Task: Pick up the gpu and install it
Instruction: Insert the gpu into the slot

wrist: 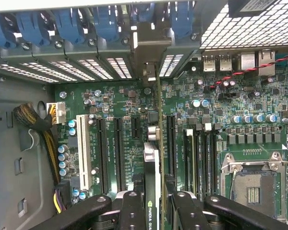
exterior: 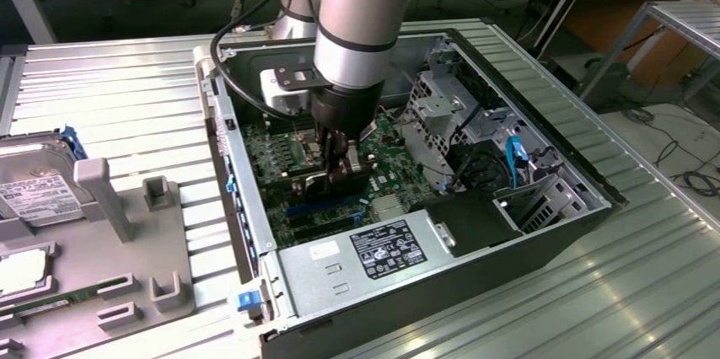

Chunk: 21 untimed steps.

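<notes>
Gripper (wrist: 156, 211) is opening around the gpu (wrist: 152, 158), one finger (wrist: 132, 211) at each face, card edge-on between them. The hand is down inside the PC case (exterior: 507, 266), with the card directly under it over the motherboard (wrist: 221, 100). The card's long axis runs straight out from the hand toward the rear slot wall (wrist: 101, 67), parallel to the black expansion slots (wrist: 117, 153) flanking it. The bracket end looks right at that wall. Room is tight: slots just beside on both sides, memory slots (wrist: 201, 158) near. Can't tell if the card's lower edge touches a slot.
</notes>
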Each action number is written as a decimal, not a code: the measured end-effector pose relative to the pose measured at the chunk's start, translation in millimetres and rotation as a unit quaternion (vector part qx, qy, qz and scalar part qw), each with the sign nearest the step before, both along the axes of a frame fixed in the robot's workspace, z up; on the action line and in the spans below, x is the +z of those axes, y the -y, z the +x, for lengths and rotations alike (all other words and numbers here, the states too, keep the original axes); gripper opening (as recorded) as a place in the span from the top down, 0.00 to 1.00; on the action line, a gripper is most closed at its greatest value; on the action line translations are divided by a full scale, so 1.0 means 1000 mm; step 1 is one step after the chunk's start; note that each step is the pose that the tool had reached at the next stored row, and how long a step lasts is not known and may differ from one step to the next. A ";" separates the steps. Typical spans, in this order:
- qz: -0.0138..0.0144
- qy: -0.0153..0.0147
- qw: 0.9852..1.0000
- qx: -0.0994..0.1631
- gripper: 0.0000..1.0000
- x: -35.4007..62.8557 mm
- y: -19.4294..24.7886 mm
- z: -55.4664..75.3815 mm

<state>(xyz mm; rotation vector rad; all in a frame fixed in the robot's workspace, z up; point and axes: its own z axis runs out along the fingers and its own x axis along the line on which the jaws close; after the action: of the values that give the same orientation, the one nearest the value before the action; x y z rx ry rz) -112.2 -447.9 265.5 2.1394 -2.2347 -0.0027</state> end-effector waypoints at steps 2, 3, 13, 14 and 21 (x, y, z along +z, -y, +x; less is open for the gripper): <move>0.000 0.000 1.000 0.000 0.73 0.0001 -0.0006 0.000; 0.000 0.000 1.000 0.000 0.73 0.0001 -0.0015 0.000; 0.000 0.000 1.000 0.000 0.73 -0.0019 -0.0017 0.000; 0.000 0.000 1.000 0.000 0.73 -0.0011 -0.0017 0.000; 0.000 0.000 1.000 0.000 0.73 0.0013 -0.0017 -0.003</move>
<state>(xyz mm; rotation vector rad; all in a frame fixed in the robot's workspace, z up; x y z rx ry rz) -115.0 -446.2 266.8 2.1395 -2.2343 -0.0018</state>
